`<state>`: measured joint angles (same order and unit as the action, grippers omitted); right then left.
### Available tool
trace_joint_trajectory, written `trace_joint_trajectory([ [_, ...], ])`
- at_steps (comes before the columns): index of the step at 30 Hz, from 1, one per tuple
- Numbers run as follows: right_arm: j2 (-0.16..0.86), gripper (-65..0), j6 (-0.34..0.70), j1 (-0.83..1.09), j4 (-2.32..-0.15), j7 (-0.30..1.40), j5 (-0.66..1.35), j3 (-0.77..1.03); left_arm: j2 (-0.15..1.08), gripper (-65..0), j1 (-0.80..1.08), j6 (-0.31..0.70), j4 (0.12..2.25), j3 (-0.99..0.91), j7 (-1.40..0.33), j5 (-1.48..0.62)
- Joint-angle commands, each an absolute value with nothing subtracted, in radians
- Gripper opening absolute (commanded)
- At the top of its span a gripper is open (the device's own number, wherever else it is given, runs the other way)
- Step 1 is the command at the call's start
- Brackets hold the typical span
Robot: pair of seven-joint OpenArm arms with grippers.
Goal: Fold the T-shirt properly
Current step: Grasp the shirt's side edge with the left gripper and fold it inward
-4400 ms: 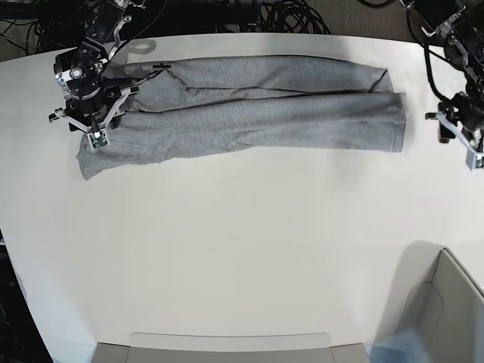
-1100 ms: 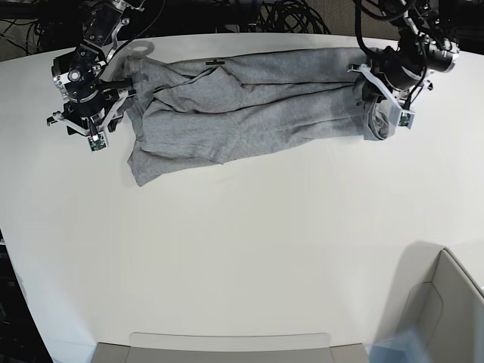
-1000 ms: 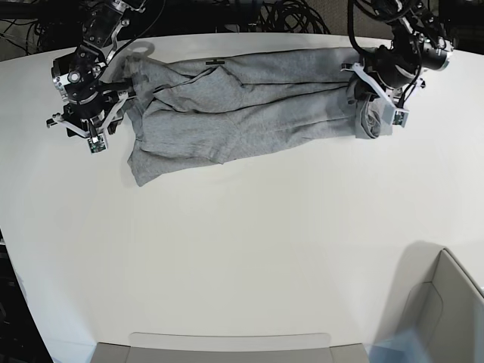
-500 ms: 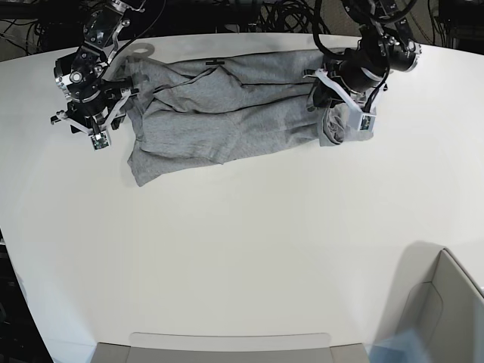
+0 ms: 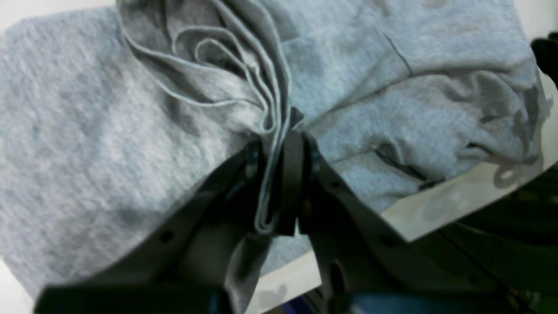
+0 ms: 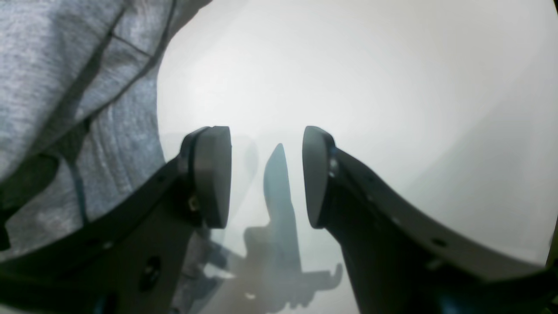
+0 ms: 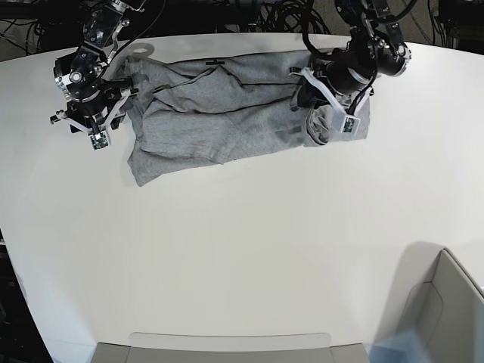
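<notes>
Shirt: the T-shirt [image 7: 227, 113] lies as a long grey band along the top of the table [image 7: 242, 249], from upper left to upper right in the overhead view, its right end lifted and bunched.
Left claw: my left gripper [image 5: 274, 187] is nearly closed on a pleated wad of the T-shirt's end, several layers of hem pinched between the jaws.
Right claw: my right gripper [image 6: 266, 174] stands wide apart and holds nothing; only bare table shows between its fingers, with cloth at the left edge of that view.
Risk one: I judge the pinched layers could slide out unevenly, since the wad is thick and gathered, leaving a crooked fold.
Risk two: the far end looks unpinned, so dragging may pull the whole band sideways.
Left arm pose: reaching in from the upper right, wrist angled down over the cloth's right end.
Right arm pose: at the upper left, beside the shirt's end, jaws pointing at the table.
</notes>
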<state>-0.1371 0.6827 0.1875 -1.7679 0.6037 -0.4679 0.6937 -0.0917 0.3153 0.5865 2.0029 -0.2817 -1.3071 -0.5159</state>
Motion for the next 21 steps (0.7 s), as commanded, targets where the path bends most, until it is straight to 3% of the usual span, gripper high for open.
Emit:
trace_joint_trajectory([
  [1, -0.131, -37.9, 0.698, 0.177, -1.785, 0.587, -0.46, 0.693, -0.088, -65.0, 0.314, 0.585, 2.014, -0.272, -1.3, -0.53],
  [3, -0.13, -37.9, 0.698, 0.177, -1.785, 0.587, -0.46, 0.693, -0.087, -61.7, 0.314, 0.585, 2.015, -0.271, -1.302, -0.53],
  [6, -0.131, -37.9, 0.698, 0.177, -1.785, 0.587, -0.46, 0.693, -0.087, -47.5, 0.317, 0.585, 2.017, -0.271, -1.302, -0.532],
  [8, -0.133, -37.9, 0.698, 0.177, -1.787, 0.587, -0.46, 0.693, -0.09, -41.5, 0.321, 0.585, 2.02, -0.271, -1.303, -0.538],
  [13, -0.133, -37.9, 0.698, 0.177, -1.787, 0.587, -0.46, 0.693, -0.09, -46.6, 0.323, 0.595, 2.026, -0.271, -1.345, -0.596],
  [21, -0.133, -37.9, 0.698, 0.163, -1.793, 0.587, -0.458, 0.697, -0.005, -64.6, 0.318, 0.587, 2.028, -0.288, -1.396, -1.024],
])
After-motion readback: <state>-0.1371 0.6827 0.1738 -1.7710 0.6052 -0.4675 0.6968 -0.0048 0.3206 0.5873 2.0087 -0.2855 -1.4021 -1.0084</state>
